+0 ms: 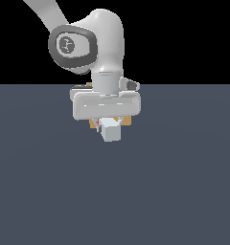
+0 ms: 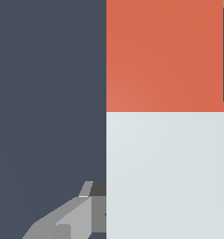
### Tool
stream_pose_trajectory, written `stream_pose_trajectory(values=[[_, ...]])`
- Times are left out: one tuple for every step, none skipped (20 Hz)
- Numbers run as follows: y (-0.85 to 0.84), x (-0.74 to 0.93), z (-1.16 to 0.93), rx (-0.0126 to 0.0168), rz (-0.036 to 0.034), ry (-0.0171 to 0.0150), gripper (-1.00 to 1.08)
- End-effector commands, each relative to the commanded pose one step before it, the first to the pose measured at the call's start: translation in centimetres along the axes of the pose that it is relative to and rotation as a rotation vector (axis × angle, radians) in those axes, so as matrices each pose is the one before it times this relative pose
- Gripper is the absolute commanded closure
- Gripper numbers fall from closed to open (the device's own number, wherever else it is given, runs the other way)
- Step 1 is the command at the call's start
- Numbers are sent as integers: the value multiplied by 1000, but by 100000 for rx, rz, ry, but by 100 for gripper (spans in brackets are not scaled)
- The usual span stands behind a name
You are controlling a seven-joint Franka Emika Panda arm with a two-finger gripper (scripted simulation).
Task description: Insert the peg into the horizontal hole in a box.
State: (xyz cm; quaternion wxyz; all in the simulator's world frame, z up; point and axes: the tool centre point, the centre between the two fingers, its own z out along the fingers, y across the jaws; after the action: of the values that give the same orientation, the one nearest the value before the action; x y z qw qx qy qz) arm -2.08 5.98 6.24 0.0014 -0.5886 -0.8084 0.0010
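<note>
arm bent low, gripper [image 1: 107,125] pointing down, clamped shut

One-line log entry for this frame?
phase: carrying | hand: shut on peg, held off the floor | box: behind hand, mostly hidden | hole: not visible | inserted: cannot tell

You see flat, even, fairly dim simulator light with no cast shadows or glare. The arm [image 1: 95,43] shades softly, brightest on top. Edges look blocky and low-resolution; below the gripper [image 1: 109,125], the peg [image 2: 165,116] fills the wrist view, sharp and undistorted.
</note>
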Motion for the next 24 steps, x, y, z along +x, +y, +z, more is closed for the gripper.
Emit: stream_pose_trajectory(values=[[449, 639, -354, -350, 3149, -90, 108], [112, 225, -56, 2, 949, -4, 108], [101, 201, -50, 2, 854, -3, 108], [90, 178, -45, 2, 756, -3, 108], [79, 155, -39, 2, 659, -3, 108], [68, 131, -33, 1, 561, -3, 108], [58, 107, -27, 1, 463, -2, 108], [47, 83, -21, 1, 365, -2, 108], [38, 64, -15, 1, 258, -2, 108], [27, 34, -9, 1, 169, -2, 108], [17, 10, -3, 1, 69, -1, 108], [5, -32, 2, 0, 0, 0, 108], [-2, -23, 9, 2, -154, -2, 108], [-14, -60, 14, 1, -229, -1, 108], [-17, -62, 14, 0, -213, 0, 108], [-11, -35, 9, 0, -138, 0, 108], [-7, -41, 3, 0, 0, 0, 108], [0, 0, 0, 0, 0, 0, 108], [0, 0, 0, 0, 0, 0, 108], [0, 0, 0, 0, 0, 0, 108], [-131, 29, 188, 396, 13, 24, 108], [135, 35, -184, -380, -84, 38, 108], [136, 34, -181, -374, -82, 37, 108], [0, 0, 0, 0, 0, 0, 108]])
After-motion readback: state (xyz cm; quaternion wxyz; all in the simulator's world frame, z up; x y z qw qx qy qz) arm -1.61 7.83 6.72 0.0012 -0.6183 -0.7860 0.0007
